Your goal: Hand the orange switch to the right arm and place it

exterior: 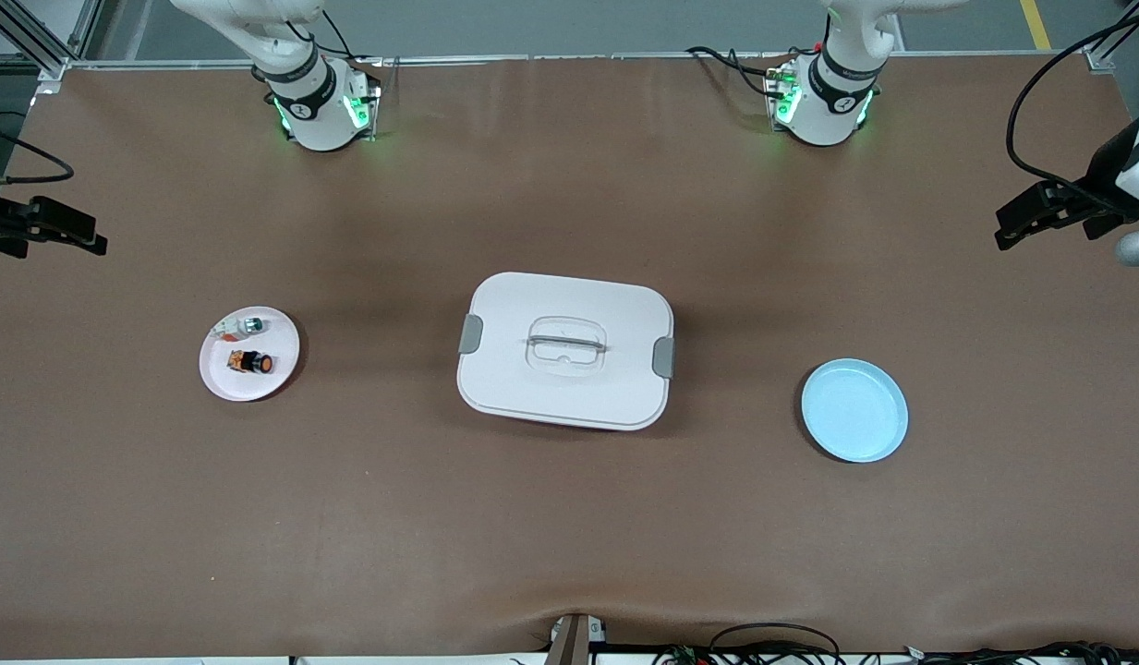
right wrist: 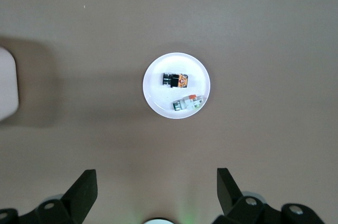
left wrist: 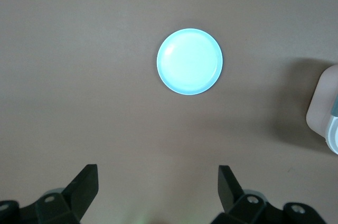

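So the orange switch [exterior: 250, 362] is sitting on the pink plate [exterior: 220, 380], which lies toward the right arm's end of the surface [exterior: 569, 536] from the big white lidded box [exterior: 565, 349]. A second little part with a green bit [exterior: 251, 324] shares that plate, just beside the switch and a bit farther from the front camera. Going the other way from the box, toward the left arm's end, there's a blue plate [exterior: 854, 410] with nothing showing in it. The left tool [left wrist: 158, 189] hangs high over the surface near the blue plate, fingers spread wide with nothing between them. The right tool [right wrist: 157, 189] is the same story over the pink plate, fingers wide apart and empty. Since the switch is already at the right arm's end, this could be the placed result, or it could be where things lie before a handover, can't call it from here. Handling-wise I'd guess the switch is a light, hard plastic thing, stiff, not fragile, but small and lying on its side with a round orange cap, so it could roll or skid on the smooth plate. I'd pinch it across the black and orange body, on the flat sides, not the round cap, and watch the neighbour part.
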Robot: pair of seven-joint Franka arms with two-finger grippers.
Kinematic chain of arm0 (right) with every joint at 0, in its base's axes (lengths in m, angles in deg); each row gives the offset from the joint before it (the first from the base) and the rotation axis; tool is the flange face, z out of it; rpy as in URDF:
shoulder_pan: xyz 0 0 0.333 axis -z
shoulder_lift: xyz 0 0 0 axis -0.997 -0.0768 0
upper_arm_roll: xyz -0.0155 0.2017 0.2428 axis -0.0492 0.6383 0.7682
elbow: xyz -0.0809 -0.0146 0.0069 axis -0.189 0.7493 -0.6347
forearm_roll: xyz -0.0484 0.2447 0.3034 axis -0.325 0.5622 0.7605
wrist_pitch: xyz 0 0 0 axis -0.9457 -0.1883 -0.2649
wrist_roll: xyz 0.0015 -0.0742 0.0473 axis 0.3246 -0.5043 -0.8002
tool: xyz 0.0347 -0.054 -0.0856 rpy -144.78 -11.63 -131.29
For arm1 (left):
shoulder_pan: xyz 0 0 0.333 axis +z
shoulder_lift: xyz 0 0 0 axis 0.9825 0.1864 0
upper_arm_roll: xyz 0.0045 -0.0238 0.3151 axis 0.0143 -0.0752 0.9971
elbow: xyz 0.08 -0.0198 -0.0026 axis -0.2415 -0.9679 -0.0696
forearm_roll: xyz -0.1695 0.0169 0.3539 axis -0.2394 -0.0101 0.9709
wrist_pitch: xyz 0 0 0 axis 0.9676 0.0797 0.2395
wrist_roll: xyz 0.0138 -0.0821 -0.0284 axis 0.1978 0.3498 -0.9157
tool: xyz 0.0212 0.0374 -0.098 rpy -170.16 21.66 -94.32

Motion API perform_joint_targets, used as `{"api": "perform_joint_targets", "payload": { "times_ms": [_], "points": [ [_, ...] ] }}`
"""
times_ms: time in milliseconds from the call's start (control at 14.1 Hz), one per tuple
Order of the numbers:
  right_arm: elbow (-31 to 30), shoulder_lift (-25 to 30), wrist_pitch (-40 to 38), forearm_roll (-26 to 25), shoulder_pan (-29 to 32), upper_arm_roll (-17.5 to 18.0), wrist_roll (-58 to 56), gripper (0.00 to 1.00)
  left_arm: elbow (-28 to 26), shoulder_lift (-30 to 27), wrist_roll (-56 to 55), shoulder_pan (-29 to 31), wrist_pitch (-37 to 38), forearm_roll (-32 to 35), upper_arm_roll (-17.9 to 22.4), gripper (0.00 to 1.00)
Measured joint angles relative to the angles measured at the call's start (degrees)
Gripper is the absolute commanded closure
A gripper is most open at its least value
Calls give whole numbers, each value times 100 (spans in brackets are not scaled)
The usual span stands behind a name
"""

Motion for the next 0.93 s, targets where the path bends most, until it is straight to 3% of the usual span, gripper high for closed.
{"api": "perform_joint_targets", "payload": {
  "times_ms": [925],
  "points": [
    [50, 161, -141, 19, -4, 67, 161, 0, 9, -31, 243, -4, 12, -16, -25, 0]
  ]
}}
